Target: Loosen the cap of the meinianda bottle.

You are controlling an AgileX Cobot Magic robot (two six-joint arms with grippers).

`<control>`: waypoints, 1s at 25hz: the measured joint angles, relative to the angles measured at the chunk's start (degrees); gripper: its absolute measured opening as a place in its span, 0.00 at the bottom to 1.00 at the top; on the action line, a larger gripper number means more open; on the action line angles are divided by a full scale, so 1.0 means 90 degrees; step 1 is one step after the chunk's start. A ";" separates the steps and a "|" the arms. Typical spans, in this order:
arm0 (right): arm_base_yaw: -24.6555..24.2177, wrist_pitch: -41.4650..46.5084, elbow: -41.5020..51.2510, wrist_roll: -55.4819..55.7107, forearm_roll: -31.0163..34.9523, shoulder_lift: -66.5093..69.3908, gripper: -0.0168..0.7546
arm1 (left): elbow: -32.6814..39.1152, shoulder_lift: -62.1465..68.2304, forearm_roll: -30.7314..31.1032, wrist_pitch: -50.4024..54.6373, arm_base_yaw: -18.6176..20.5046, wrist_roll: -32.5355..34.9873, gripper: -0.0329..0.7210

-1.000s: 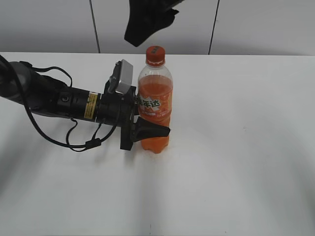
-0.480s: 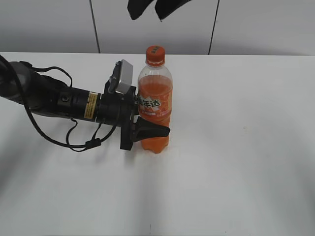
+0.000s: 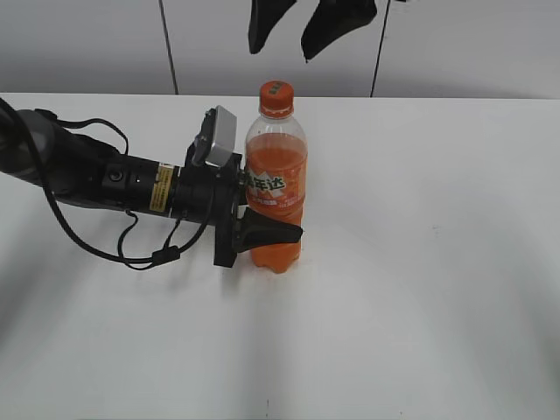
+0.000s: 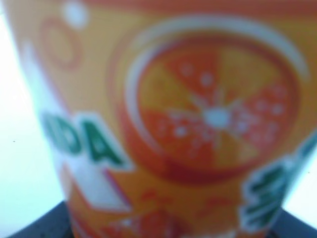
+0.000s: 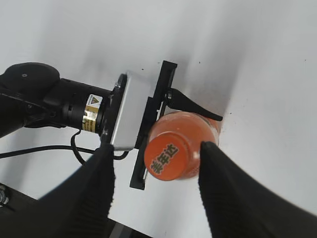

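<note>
– What's nearest us?

– Smooth white bench (image 3: 420, 306), then the left end effector (image 3: 262, 234), its matte black fingers clamped on the lower body of the meinianda bottle (image 3: 276, 188).

– Bottle upright?

– Yes, near mid-bench. Clear plastic, orange drink, glossy orange-green label.

– And the cap (image 3: 276, 97)?

– Small, round, orange, seated on the neck, nothing touching it.

– The other arm?

– The right end effector (image 3: 306, 35) hangs above, its dark tapered fingers spread, clear of the cap.

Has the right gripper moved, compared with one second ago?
Yes. The right gripper has shifted to the right and slightly upward, judged against the cap in the exterior view. It hangs open above it.
</note>
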 joint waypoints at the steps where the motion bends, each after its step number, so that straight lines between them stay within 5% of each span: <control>1: 0.0000 0.0000 0.0000 0.0027 -0.0007 0.0029 0.56 | 0.0000 0.0000 0.0000 0.0000 0.0000 0.0000 0.57; 25: 0.0011 0.0000 0.0000 0.0215 -0.0024 0.0504 0.56 | 0.0000 0.0000 -0.0012 0.0007 0.0000 0.0000 0.57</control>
